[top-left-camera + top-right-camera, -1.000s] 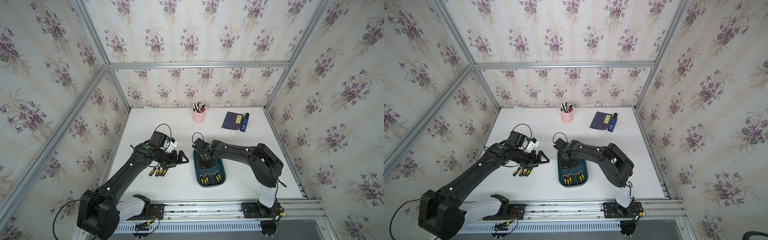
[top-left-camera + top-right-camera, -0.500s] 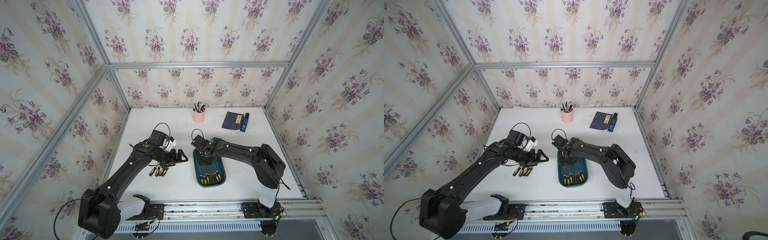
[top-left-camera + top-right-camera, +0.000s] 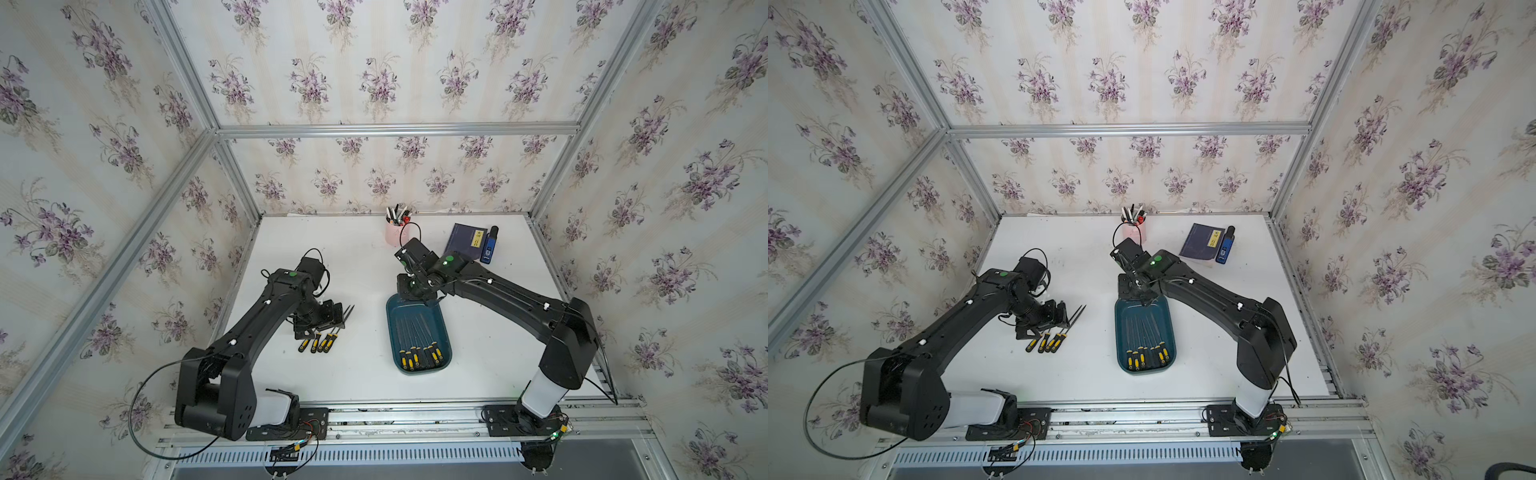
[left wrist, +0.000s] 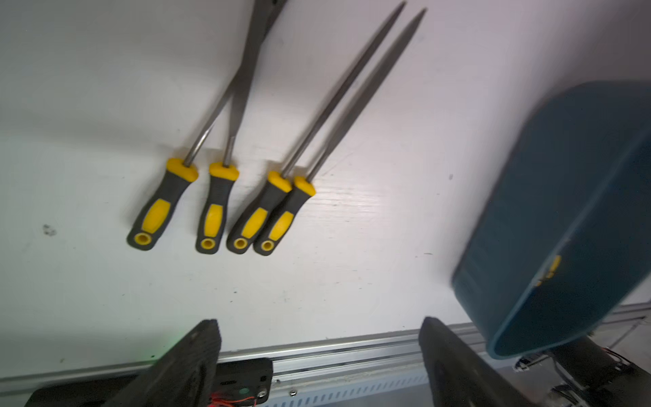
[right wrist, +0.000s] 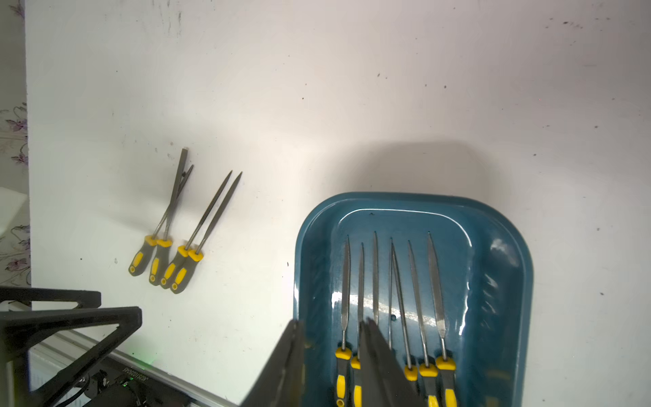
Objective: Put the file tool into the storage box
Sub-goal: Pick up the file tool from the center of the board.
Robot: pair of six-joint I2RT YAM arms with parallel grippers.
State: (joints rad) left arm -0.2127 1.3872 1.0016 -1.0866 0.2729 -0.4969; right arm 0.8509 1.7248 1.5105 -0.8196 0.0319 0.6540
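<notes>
The storage box [image 3: 417,309] [image 3: 1144,309] [image 5: 500,253] is a shallow teal tray near the table's middle. Several yellow-and-black-handled file tools [image 3: 419,353] [image 5: 387,299] lie in it side by side. More files [image 3: 318,340] [image 3: 1046,340] [image 4: 213,218] [image 5: 169,246] lie loose on the white table to its left. My left gripper [image 3: 322,322] [image 3: 1044,322] [image 4: 318,338] hangs open over their shafts with nothing between its fingers. My right gripper [image 3: 411,291] [image 3: 1138,291] [image 5: 333,338] hovers above the tray's far end, jaws apart and empty.
A pink pen cup [image 3: 394,232] stands at the back of the table. A dark blue booklet [image 3: 464,241] and a blue marker-like object [image 3: 489,249] lie at the back right. Wallpapered walls enclose three sides. An aluminium rail [image 3: 374,419] runs along the front.
My right gripper has opened and drawn back toward the tray's far end, with nothing in it. My left gripper has pulled back over the loose files and narrowed slightly.
</notes>
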